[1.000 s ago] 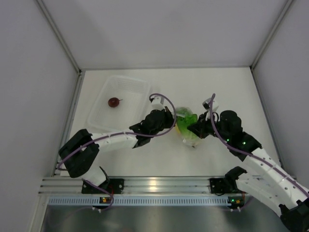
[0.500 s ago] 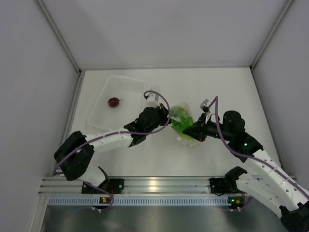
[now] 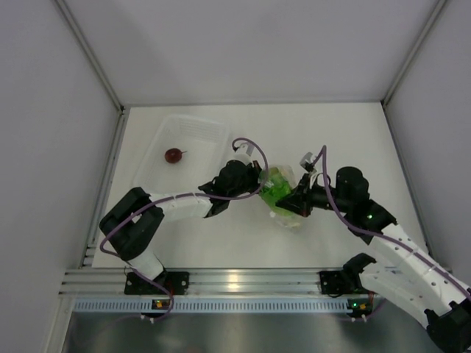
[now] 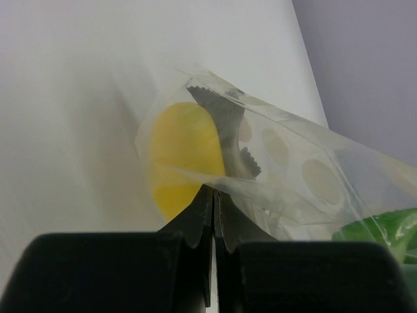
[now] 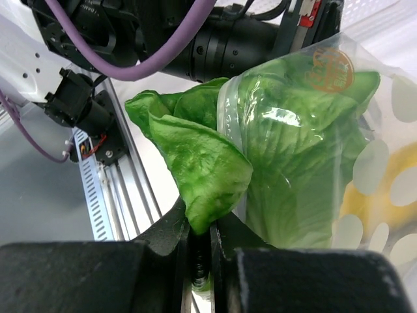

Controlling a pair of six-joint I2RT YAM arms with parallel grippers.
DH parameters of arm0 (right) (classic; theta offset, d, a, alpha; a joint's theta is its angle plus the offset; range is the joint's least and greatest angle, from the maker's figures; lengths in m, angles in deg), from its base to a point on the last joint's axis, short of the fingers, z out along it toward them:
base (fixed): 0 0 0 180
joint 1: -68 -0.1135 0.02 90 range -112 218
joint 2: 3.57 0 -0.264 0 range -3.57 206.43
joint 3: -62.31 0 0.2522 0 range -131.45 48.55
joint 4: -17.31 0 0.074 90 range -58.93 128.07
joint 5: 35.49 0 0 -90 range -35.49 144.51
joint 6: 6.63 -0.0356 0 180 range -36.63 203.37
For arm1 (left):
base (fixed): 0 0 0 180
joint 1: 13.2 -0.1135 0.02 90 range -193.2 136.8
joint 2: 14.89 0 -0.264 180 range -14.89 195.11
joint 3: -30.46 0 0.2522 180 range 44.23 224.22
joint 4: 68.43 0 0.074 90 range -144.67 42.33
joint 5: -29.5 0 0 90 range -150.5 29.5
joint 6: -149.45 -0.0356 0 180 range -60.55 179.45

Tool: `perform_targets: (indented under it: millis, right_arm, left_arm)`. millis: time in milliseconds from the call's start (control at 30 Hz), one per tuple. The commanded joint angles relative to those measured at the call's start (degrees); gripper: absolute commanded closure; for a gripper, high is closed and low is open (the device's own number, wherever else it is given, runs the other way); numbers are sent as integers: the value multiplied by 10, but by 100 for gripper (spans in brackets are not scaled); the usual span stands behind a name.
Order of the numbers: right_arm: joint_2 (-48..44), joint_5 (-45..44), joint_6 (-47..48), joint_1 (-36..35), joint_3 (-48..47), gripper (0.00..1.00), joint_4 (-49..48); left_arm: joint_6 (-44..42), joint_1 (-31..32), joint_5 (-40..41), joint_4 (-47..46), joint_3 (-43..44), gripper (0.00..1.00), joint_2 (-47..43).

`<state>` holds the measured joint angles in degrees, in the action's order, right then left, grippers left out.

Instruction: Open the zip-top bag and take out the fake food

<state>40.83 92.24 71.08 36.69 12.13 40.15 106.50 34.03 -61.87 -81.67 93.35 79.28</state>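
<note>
The zip-top bag, clear with white dots, hangs between my two grippers at the table's middle. My left gripper is shut on the bag's edge; in the left wrist view its jaws pinch the plastic beside a yellow piece. My right gripper is shut on the green lettuce leaf, which sticks partly out of the bag's mouth. A dark red round fruit lies in the rigid clear tray.
The rigid tray stands at the back left. White walls enclose the table on three sides. The aluminium rail with the arm bases runs along the near edge.
The left gripper has stayed nearly in place with the bag's edge. The right gripper has stayed close to the bag, holding the lettuce.
</note>
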Motion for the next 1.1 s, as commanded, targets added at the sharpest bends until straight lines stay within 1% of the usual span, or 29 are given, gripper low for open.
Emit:
perform_targets:
  millis: [0, 33, 100, 133, 200, 267, 300, 367, 400, 467, 567, 600, 667, 700, 733, 767, 800, 867, 933, 967, 1067]
  right_arm:
    - [-28, 63, -59, -9, -38, 100, -54]
    - [-42, 42, -70, -8, -37, 100, -76]
    - [-53, -11, -101, -2, -34, 100, -86]
    - [-58, -34, -111, 0, -34, 100, -105]
    - [-65, -92, -127, 2, -29, 100, -123]
    - [-83, -135, -153, 2, -13, 100, -164]
    - [-87, -176, -160, 3, -9, 100, -172]
    - [-99, -204, -177, 2, 5, 100, -197]
    - [-104, -233, -183, 2, 11, 100, -228]
    - [-115, -265, -194, 2, 22, 100, -247]
    - [-123, -321, -194, 2, 42, 100, -290]
    - [-125, -328, -192, 2, 50, 100, -325]
    - [-119, -333, -186, 2, 73, 100, -365]
    - [-113, -326, -180, 2, 81, 100, -387]
    - [-94, -315, -179, 2, 91, 100, -447]
    - [-83, -301, -181, 2, 103, 100, -470]
    - [-72, -287, -182, 1, 102, 100, -482]
    - [-44, -297, -212, 2, 95, 100, -490]
    - [-33, -325, -230, 1, 86, 100, -485]
    - [-34, -354, -236, 1, 84, 100, -486]
    - [-37, -392, -225, -1, 87, 100, -506]
  left_arm:
    - [-1, -17, 16, -62, 22, 100, 15]
    - [1, -18, 16, -66, 12, 100, 16]
    - [14, -17, 16, -77, -2, 100, 18]
    - [19, -15, -1, -88, -19, 100, 18]
    - [26, -13, 0, -98, -33, 100, 13]
    - [27, -7, 5, -100, -46, 100, 11]
    - [27, -4, 7, -102, -49, 100, 12]
    - [30, 8, 7, -110, -59, 100, 12]
    - [35, 15, 7, -122, -68, 100, 13]
    - [40, 22, 8, -133, -79, 100, 13]
    - [46, 34, 8, -151, -94, 100, 10]
    - [50, 40, 8, -161, -100, 100, 8]
    - [52, 47, 3, -167, -104, 100, 2]
    - [52, 55, -6, -167, -104, 100, 0]
    - [53, 59, -12, -167, -103, 100, -1]
    - [55, 61, -19, -169, -103, 100, -5]
    - [57, 66, -28, -172, -103, 100, -7]
    - [53, 70, -39, -173, -101, 100, -12]
    - [45, 82, -36, -173, -102, 100, -11]
    - [45, 85, -37, -173, -104, 100, -7]
    - [50, 94, -42, -193, -117, 100, 0]
